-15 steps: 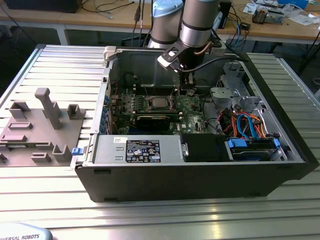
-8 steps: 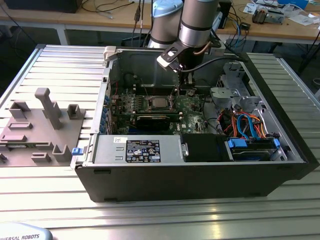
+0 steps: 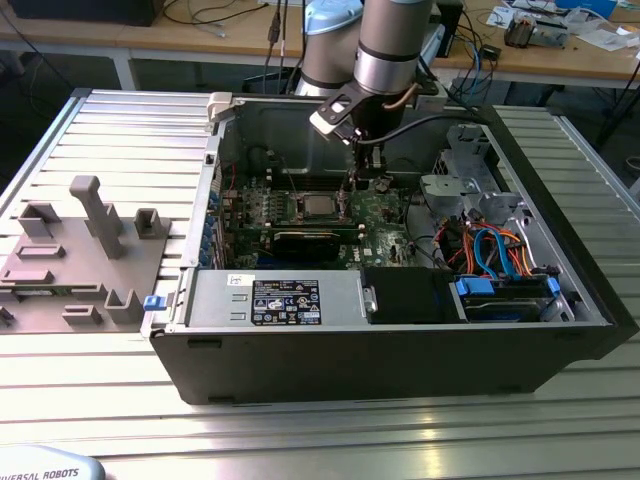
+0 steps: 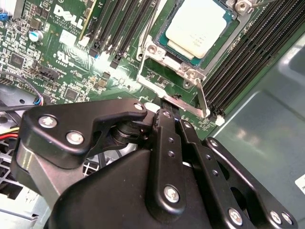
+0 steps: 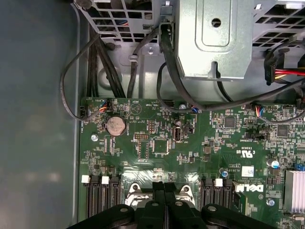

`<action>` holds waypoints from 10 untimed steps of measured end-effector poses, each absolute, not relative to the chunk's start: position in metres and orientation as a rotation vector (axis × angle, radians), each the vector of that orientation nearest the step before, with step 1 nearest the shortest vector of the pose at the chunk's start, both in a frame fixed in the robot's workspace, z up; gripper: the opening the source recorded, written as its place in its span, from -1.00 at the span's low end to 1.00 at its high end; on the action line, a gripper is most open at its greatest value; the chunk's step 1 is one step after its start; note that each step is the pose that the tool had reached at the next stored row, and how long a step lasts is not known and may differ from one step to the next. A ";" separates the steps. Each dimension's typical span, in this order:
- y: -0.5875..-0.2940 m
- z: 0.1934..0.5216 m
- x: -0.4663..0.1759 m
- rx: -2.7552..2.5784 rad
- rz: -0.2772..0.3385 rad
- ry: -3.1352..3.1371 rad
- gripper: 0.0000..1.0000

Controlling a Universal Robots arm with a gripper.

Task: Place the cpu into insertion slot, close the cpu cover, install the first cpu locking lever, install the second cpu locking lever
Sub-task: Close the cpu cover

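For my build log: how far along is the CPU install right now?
Done: the cpu sits in the insertion slot. In hand: the shut gripper is at the cover's edge, beside a raised silvery bar. Left: the cpu cover is still open, and the locking levers do not look latched yet.

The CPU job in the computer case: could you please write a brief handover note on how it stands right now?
The gripper has its fingers together, tips down at the motherboard right beside the socket. No lever is pinched between them.
The chip sits in the socket.
The cover stands open beside the chip.
Done: chip placed.
Left: the cover is still to be closed, and neither locking lever can be confirmed as latched.
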State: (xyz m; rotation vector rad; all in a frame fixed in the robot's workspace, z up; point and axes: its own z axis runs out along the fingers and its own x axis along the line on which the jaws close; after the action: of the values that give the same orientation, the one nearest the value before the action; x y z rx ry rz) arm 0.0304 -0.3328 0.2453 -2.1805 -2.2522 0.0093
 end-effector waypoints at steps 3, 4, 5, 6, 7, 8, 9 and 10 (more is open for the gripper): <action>-0.333 0.245 0.029 -2.180 0.009 -2.252 -0.79; -0.333 0.245 0.028 -2.180 0.009 -2.252 -0.79; -0.333 0.245 0.027 -2.180 0.009 -2.252 -0.79; -0.333 0.245 0.027 -2.180 0.009 -2.252 -0.79; -0.333 0.245 0.026 -2.181 0.009 -2.252 -0.79; -0.333 0.245 0.026 -2.180 0.009 -2.252 -0.79; -0.333 0.245 0.025 -2.180 0.009 -2.252 -0.79; -0.333 0.245 0.025 -2.180 0.009 -2.252 -0.79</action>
State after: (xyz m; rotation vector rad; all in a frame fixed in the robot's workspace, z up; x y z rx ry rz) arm 0.0251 -0.3328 0.2452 -2.1804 -2.2523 0.0092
